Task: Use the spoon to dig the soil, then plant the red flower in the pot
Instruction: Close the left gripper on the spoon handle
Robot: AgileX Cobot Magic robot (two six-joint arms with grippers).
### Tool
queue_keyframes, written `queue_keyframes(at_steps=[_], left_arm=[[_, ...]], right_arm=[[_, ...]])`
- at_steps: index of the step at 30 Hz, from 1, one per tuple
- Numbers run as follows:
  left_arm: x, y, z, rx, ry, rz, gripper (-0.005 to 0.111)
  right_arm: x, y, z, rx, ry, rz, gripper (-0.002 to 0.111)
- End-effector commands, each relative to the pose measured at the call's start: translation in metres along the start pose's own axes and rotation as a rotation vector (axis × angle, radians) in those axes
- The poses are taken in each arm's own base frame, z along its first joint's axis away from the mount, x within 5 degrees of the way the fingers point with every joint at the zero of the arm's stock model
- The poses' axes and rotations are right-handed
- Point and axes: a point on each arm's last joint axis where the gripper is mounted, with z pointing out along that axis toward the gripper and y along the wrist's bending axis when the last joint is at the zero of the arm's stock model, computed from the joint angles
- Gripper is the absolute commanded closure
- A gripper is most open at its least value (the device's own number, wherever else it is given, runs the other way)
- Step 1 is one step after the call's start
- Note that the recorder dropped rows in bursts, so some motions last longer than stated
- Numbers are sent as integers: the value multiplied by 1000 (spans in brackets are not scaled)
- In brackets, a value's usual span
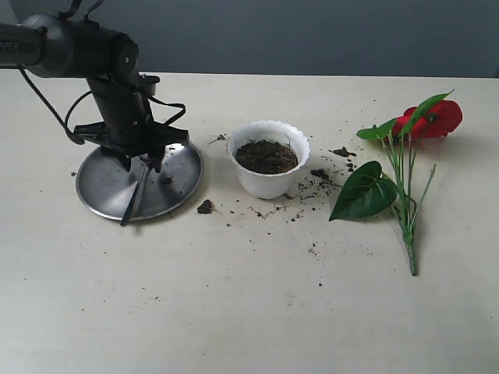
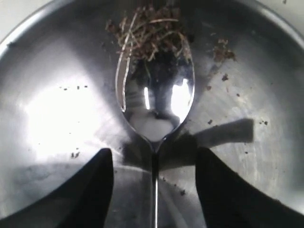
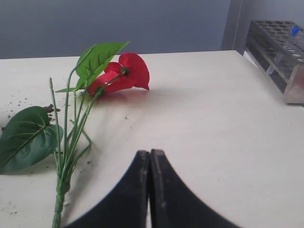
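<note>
My left gripper [image 1: 142, 162] hangs open just above the round steel plate [image 1: 97, 187]. The spoon [image 2: 156, 99] lies on the plate, its thin handle running between the two spread fingers [image 2: 95, 185] without touching either. Fibrous soil [image 2: 152, 33] clings to the tip of its bowl. In the exterior view the spoon [image 1: 134, 199] slants over the plate's front rim. The white pot [image 1: 269, 185] stands right of the plate with dark soil [image 1: 267, 156] inside. The red flower [image 1: 433, 121] lies flat at the far right. My right gripper [image 3: 150, 153] is shut and empty, near the flower's stems [image 3: 61, 175].
Soil crumbs lie scattered around the pot, including one clump [image 1: 204, 206] by the plate and more [image 1: 320, 175] toward the flower's leaf [image 1: 362, 193]. A test tube rack [image 3: 280, 47] stands at the table's far corner in the right wrist view.
</note>
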Motion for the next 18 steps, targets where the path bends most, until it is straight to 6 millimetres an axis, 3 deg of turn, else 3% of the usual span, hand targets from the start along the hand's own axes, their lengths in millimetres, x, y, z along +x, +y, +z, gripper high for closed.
queue_keyframes(at_steps=[1,14,18], left_arm=[[-2,-1,0,14,-14,-6,56],[-1,-1,0,8,-1,21,56],[2,0,12,-3,34,27,56]], right_arm=[[0,0,0,-2,-5,-1,108],[0,0,0,-2,-5,-1,108],[0,0,0,-2,-5,-1,108]])
